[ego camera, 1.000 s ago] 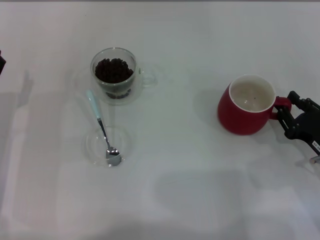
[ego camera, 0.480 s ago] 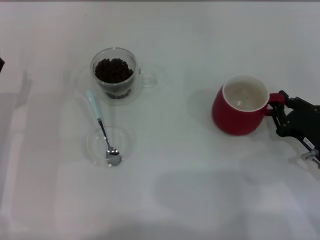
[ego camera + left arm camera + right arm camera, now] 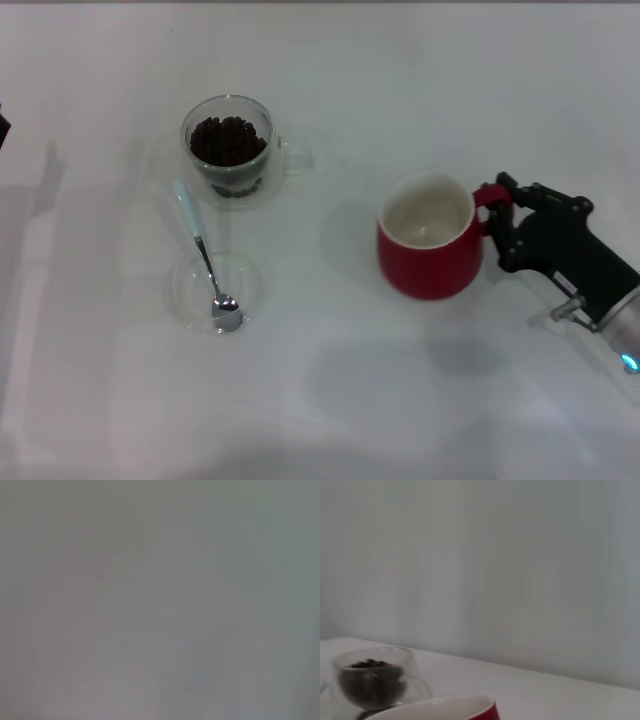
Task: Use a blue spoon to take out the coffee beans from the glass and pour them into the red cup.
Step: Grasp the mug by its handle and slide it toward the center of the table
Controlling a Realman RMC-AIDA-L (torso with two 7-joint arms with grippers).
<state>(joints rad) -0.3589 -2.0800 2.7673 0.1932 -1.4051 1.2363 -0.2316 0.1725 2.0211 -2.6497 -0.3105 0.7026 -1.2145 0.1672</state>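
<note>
— Toward the near right edge of the worktop [image 3: 330,400], what's the right tool [image 3: 497,228] doing?
— Clamped on the red cup [image 3: 428,250] by its handle; I judge it's positioning the cup.
— And the left tool?
— Out of view. Next it must lift the blue spoon [image 3: 203,258] off the saucer [image 3: 185,300], near the left edge.
— Farther back?
— The glass [image 3: 228,150], full of coffee beans [image 3: 227,139].
</note>
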